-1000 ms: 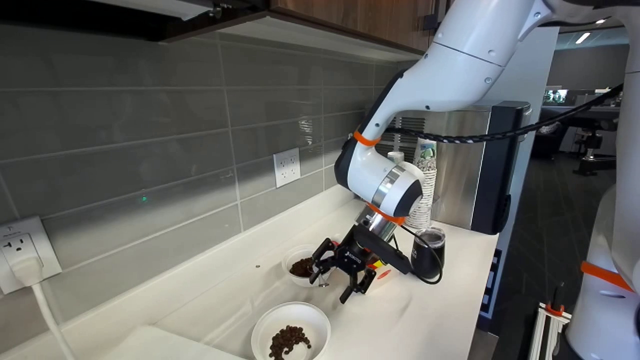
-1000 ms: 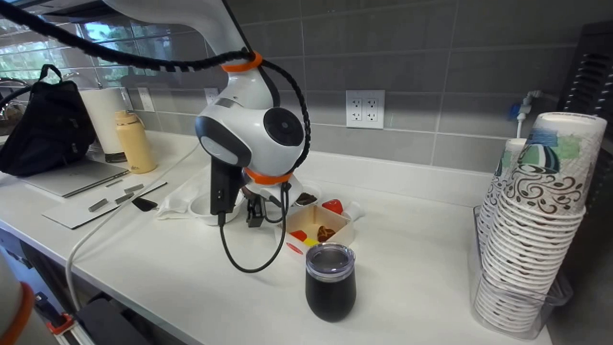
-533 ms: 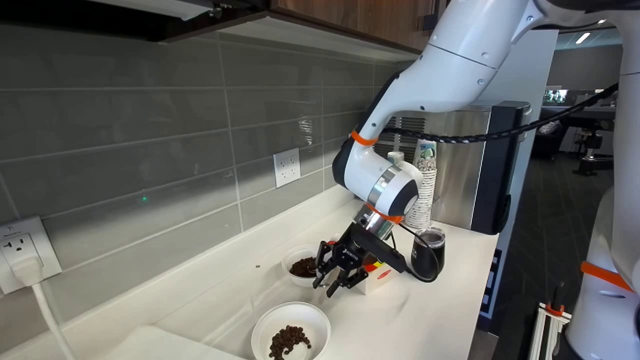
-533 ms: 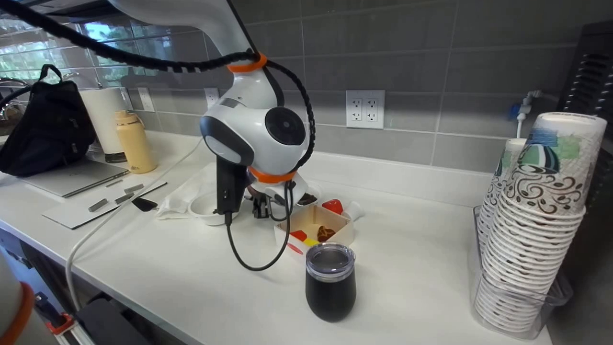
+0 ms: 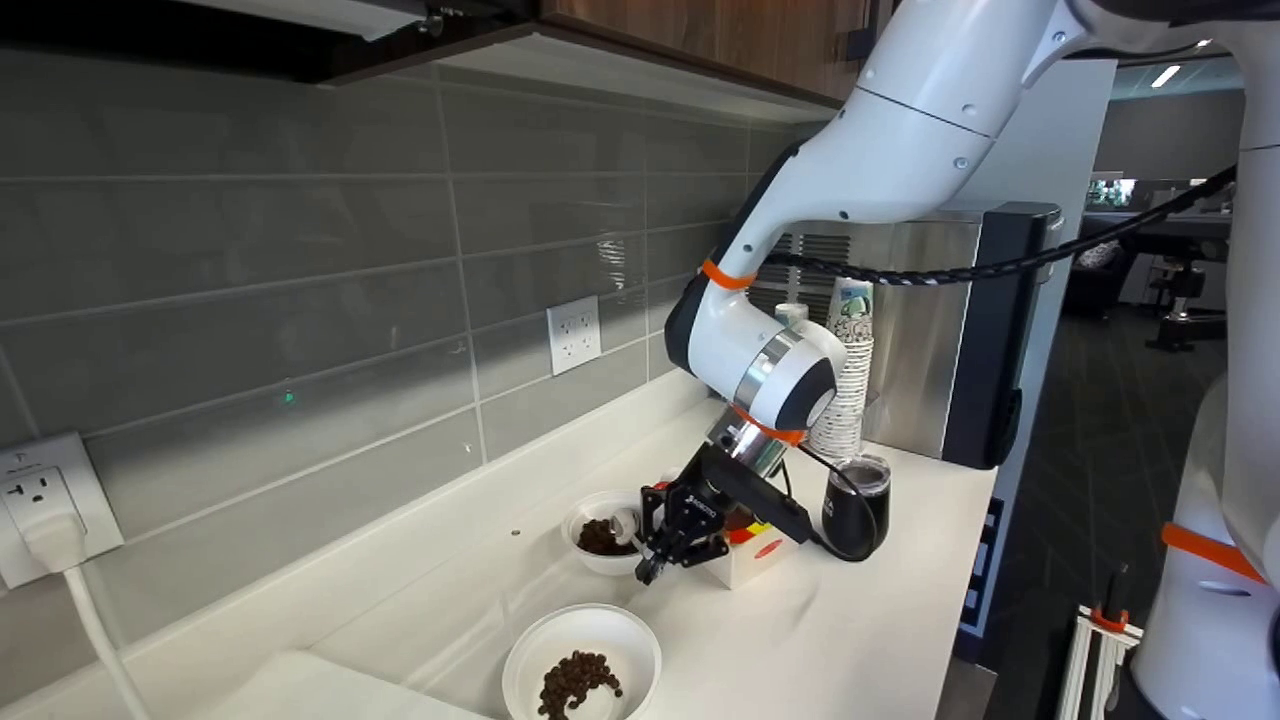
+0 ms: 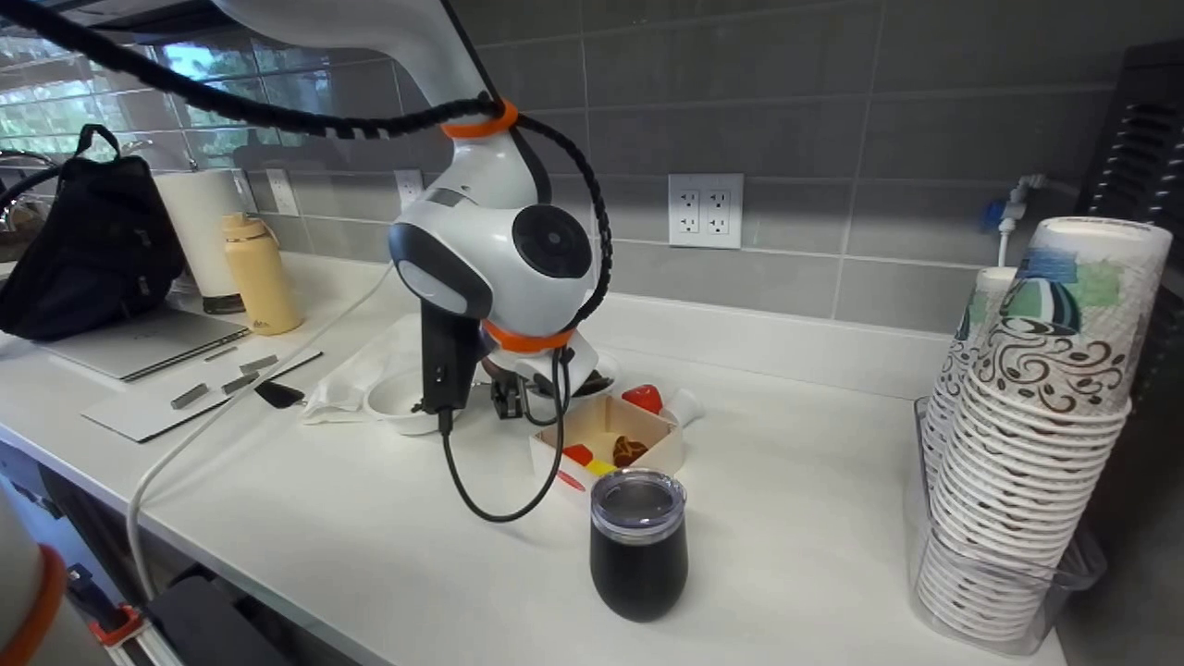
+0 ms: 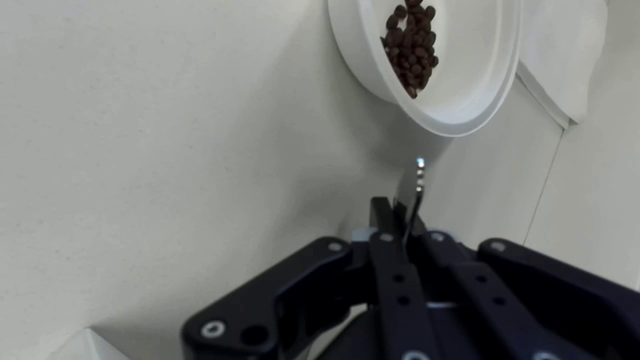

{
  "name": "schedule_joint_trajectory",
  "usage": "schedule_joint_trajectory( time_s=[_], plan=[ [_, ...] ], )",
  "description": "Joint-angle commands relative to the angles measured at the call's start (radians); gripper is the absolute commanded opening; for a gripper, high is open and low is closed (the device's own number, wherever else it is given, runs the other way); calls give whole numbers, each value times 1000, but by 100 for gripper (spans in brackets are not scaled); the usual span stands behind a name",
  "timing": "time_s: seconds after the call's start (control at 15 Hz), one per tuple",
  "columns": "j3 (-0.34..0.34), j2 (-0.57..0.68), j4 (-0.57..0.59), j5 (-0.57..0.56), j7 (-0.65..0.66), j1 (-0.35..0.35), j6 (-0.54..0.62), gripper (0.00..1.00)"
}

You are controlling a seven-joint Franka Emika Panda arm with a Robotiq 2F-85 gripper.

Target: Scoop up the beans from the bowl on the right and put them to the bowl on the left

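The bowl on the right (image 5: 583, 514) is white and holds dark brown beans (image 5: 600, 540). The head of a metal spoon (image 5: 627, 524) rises tilted over those beans, inside the rim. My gripper (image 5: 648, 572) is beside this bowl, its jaws closed together on the spoon handle. In the wrist view the handle's flat end (image 7: 420, 182) sticks out between the fingertips of the gripper (image 7: 400, 215). The bowl on the left (image 5: 622, 640) is wider, with a small heap of beans (image 5: 578, 684); it stands ahead of the fingertips in the wrist view. The wrist partly hides the gripper in an exterior view.
Close beside the gripper stands a small open box (image 6: 606, 435) with red and yellow items. A black tumbler (image 6: 638, 550) and stacked paper cups (image 6: 1027, 444) are further off. White paper (image 5: 330, 690) lies by the left bowl. The tiled wall (image 5: 560, 420) rises behind the bowls.
The gripper shifted slightly toward the box side, then its jaws went from wide open to closed on the spoon handle. The spoon's head has swung up inside the right bowl.
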Motion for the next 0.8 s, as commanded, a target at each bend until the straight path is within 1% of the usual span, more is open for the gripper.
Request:
schedule_joint_trajectory(
  time_s=[0.0, 0.13, 0.27, 0.4, 0.47, 0.73],
  plan=[
    [2, -9, 2, 9, -10, -8, 7, 1],
    [-2, -20, -6, -30, 24, -10, -7, 1],
    [-9, -27, -12, -98, 82, -16, -28, 1],
    [-18, -34, -14, -214, 168, -26, -56, 1],
    [-26, -39, -11, -285, 210, -37, -89, 1],
    [-59, -66, 13, -493, 321, -79, -199, 1]
  ],
)
